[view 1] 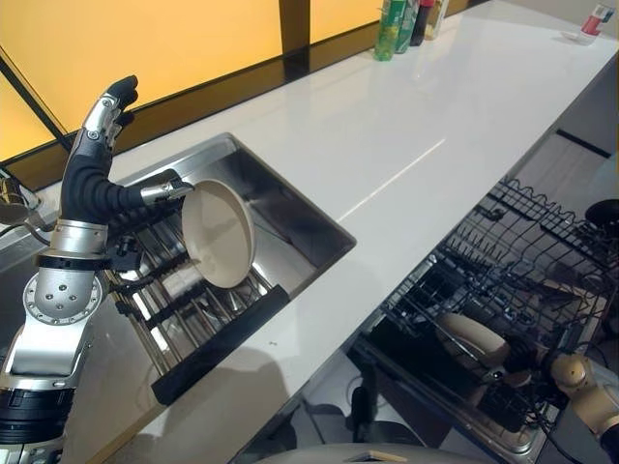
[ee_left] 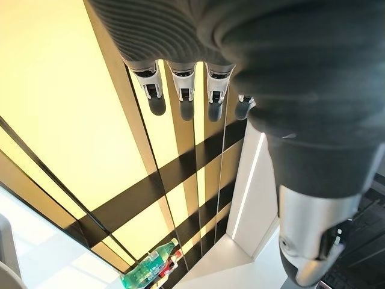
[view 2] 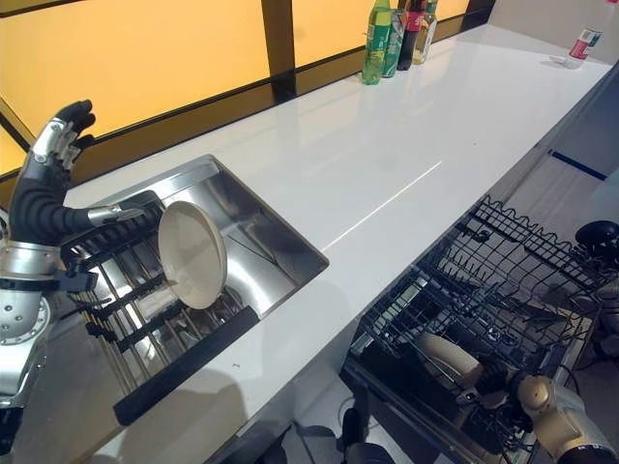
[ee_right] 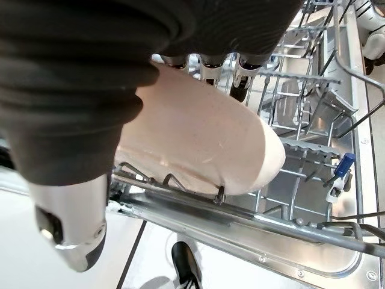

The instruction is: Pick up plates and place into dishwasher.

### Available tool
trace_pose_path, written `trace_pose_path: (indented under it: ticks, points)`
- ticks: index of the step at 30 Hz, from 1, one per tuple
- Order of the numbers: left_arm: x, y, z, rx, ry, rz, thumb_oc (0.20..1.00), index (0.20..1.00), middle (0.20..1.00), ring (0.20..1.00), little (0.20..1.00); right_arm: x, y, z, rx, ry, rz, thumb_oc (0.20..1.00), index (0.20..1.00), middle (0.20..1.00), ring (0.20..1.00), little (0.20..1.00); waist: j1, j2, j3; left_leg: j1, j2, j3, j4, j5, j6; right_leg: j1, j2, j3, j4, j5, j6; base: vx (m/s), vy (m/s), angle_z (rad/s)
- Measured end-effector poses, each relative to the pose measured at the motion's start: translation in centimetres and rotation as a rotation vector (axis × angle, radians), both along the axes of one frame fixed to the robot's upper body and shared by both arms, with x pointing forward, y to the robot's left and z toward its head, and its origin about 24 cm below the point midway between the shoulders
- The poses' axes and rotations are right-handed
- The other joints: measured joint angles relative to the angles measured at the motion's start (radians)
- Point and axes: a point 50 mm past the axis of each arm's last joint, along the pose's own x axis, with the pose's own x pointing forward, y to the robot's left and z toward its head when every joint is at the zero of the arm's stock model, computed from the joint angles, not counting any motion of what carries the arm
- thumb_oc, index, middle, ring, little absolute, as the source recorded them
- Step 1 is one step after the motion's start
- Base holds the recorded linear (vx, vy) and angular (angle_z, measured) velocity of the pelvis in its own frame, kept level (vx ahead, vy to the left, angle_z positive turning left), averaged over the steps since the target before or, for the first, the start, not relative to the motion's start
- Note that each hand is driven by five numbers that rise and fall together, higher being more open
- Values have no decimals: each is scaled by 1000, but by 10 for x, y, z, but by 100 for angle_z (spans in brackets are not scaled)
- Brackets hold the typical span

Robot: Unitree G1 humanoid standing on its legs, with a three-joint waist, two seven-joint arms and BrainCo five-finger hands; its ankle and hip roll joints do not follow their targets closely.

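A beige plate [view 1: 218, 232] stands on edge in the dark wire rack [view 1: 193, 333] set in the steel sink [view 1: 300, 217]. My left hand [view 1: 92, 184] is raised above the rack's left side, open, its fingers [ee_left: 183, 90] straight and its thumb reaching toward that plate's rim. A second beige plate [ee_right: 198, 138] leans between the tines of the pulled-out dishwasher rack [view 1: 522, 251] at the lower right. My right hand [ee_right: 72, 90] is opening around this plate, fingers past its far face and thumb across its near face.
The white counter [view 1: 387, 145] runs between the sink and the dishwasher. Bottles [view 1: 397, 24] stand at its far edge, with a small can [view 1: 595, 19] at the far right corner. A yellow panel [view 1: 174, 39] backs the counter.
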Motion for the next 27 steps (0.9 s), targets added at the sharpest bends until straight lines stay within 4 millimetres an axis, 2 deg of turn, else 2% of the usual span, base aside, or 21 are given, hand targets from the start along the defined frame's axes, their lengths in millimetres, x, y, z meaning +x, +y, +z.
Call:
trace_pose_path:
  ticks: [6,10,12,17,21,27]
  points:
    - [-6,9,1,29,-15,51,1000,1000,1000,1000,1000,15,-8,41,-41,-220,-41,1000,1000,1000,1000,1000,-7,5,-3,15,-1,4,0,4,-6,6,8,8,5,5,1,28,41,-2]
    - [-17,24,-2,34,-7,116,1000,1000,1000,1000,1000,20,-12,74,-76,-379,-68,1000,1000,1000,1000,1000,-25,14,-12,19,-1,11,-6,1,1,13,7,10,1,2,1,10,33,-2]
    - [-23,30,-5,76,1,164,1000,1000,1000,1000,1000,19,-10,102,-101,-499,-63,1000,1000,1000,1000,1000,-27,29,-23,28,0,14,-15,1,1,10,9,14,0,0,-1,-14,40,-6]
    - [-28,36,-18,130,50,230,1000,1000,1000,1000,1000,23,3,145,-121,-732,-18,1000,1000,1000,1000,1000,-28,51,-68,21,0,21,-17,1,1,0,14,24,1,1,-2,-31,40,-5]
    - [-32,44,-29,183,84,308,1000,1000,1000,1000,1000,23,12,154,-81,-829,28,1000,1000,1000,1000,1000,-26,62,-103,12,4,28,-17,0,1,-11,14,27,0,1,-3,-63,0,-5]
    - [-29,54,-42,385,112,433,1000,1000,1000,1000,1000,25,19,162,-51,-958,57,1000,1000,1000,1000,1000,-26,71,-119,9,8,29,-17,0,1,-15,16,25,0,1,-4,-69,-40,-1]
